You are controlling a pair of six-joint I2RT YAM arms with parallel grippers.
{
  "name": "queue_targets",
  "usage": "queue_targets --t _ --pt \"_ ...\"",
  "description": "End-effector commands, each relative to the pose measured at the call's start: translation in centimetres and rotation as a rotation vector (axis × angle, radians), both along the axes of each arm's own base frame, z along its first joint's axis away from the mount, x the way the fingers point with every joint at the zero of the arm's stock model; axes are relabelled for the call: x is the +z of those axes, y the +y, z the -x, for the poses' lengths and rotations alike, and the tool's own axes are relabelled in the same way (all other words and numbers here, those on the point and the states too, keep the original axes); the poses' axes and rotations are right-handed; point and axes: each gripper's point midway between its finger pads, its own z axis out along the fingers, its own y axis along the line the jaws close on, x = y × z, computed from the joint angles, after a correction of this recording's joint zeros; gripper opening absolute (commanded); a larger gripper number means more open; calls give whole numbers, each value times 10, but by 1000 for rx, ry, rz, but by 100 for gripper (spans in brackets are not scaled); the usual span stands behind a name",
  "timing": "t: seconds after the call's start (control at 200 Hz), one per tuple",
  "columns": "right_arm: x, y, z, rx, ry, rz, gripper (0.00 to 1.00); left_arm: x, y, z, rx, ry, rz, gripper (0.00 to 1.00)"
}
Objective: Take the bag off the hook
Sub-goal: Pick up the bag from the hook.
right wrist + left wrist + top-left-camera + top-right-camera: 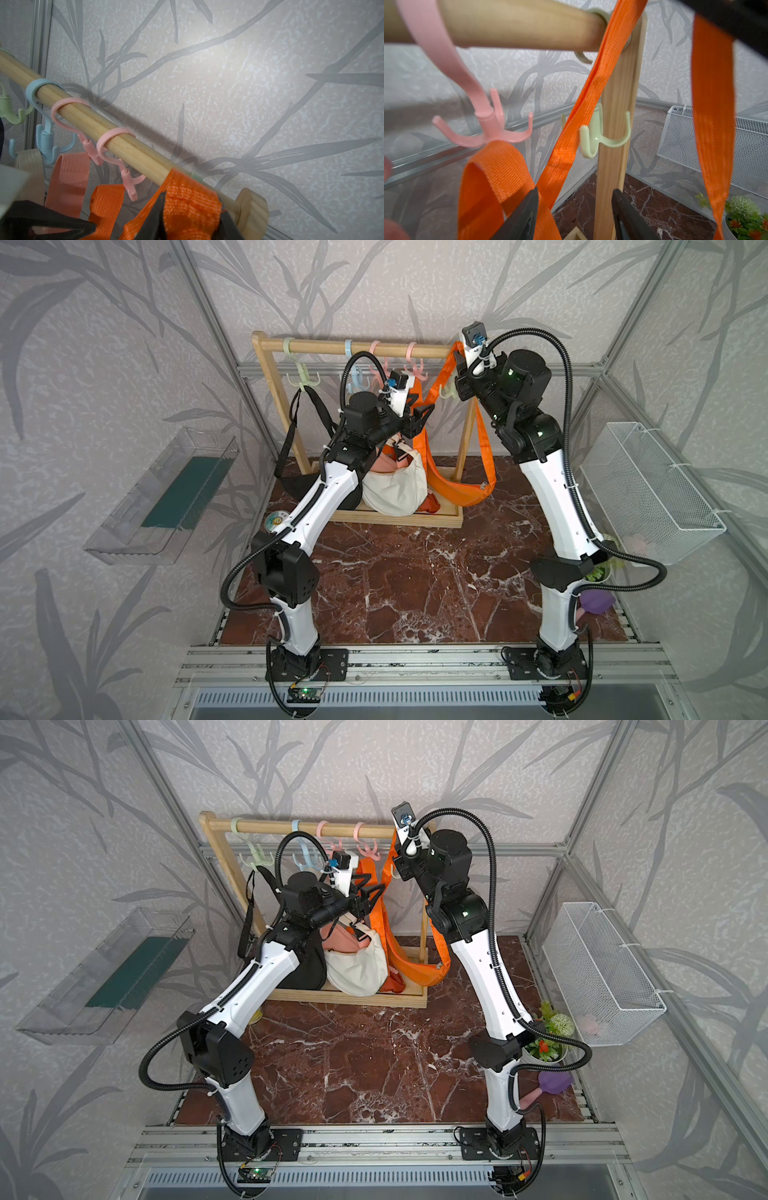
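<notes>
Five plastic hooks (302, 383) ride one wooden rail (324, 347). The orange fabric bag (461, 493) sags low at its right end. Only the right wrist view shows the right tool (191, 218) pinching the bag's strap (182, 193) at the rail; the left wrist view shows the left tool (575, 190) spread.

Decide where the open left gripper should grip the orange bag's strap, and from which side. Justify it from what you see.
Probably the straight diagonal run of the strap, clear of the green hook. The left gripper faces it from the robot's side, jaws apart. The webbing is flat and stretched up to the right gripper, which pinches it by the rod, so close across its flat faces.
</notes>
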Motion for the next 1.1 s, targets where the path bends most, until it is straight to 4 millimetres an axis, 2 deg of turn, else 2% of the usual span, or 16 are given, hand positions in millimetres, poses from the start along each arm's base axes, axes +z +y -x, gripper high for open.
queue_targets --t 0.0,0.205,0.4,0.5,0.53,0.55,0.685,0.855,0.985,1.095 --pt "39 0 33 94 -108 -23 11 34 -1 7 -3 -105 20 59" --pt "44 14 54 216 -138 11 11 39 2 2 37 -123 20 59" --pt "49 7 67 220 -179 -6 11 48 12 14 64 -164 21 58" --pt "48 3 77 225 -195 4 12 57 14 33 31 -204 21 59" --pt "41 5 75 230 -188 15 12 58 15 38 19 -213 18 59" --pt "49 0 87 231 -211 8 12 59 14 41 12 -215 16 59" --pt "47 -9 108 250 -245 1 13 63 10 66 -78 -229 -6 59" --pt "49 -24 145 279 -277 -23 13 66 2 99 -221 -213 -1 59" --pt "45 -31 177 340 -281 -17 13 73 -4 132 -338 -190 9 59" --pt "35 -35 200 390 -247 -14 13 70 -4 165 -399 -175 -19 59"
